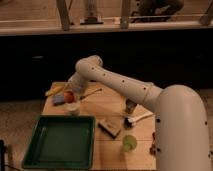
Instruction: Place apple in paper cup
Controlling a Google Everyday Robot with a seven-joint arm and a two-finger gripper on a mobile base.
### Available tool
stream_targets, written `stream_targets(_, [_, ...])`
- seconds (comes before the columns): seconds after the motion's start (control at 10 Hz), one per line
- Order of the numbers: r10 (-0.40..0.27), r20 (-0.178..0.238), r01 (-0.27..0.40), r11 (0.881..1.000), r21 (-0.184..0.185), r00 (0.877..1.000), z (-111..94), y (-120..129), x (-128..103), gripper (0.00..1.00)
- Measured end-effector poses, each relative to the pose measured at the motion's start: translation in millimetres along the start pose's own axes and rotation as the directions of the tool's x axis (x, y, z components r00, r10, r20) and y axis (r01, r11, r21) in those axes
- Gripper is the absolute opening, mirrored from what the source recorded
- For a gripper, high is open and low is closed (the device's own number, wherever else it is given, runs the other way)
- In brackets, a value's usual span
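Bystanders around the green tray

The green tray (59,141) sits at the tabletop's (107,100) front left corner. Right of the tray lies a brown block (110,127), and beyond that a light green cup (129,143) near the front edge. Further right and back from the tray stand a metal cup (130,106) and a white-handled utensil (137,118). Behind the tray, at the far left edge, lies a yellow banana-like item (53,90).

The gripper (71,90) hangs behind the tray, over the back left of the tabletop.
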Motion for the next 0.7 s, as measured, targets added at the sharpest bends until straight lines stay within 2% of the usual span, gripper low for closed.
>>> stream_targets(0.7, [-0.007, 0.011, 0.007, 1.000, -0.011, 1.000, 4.1, 1.3, -3.1, 0.80])
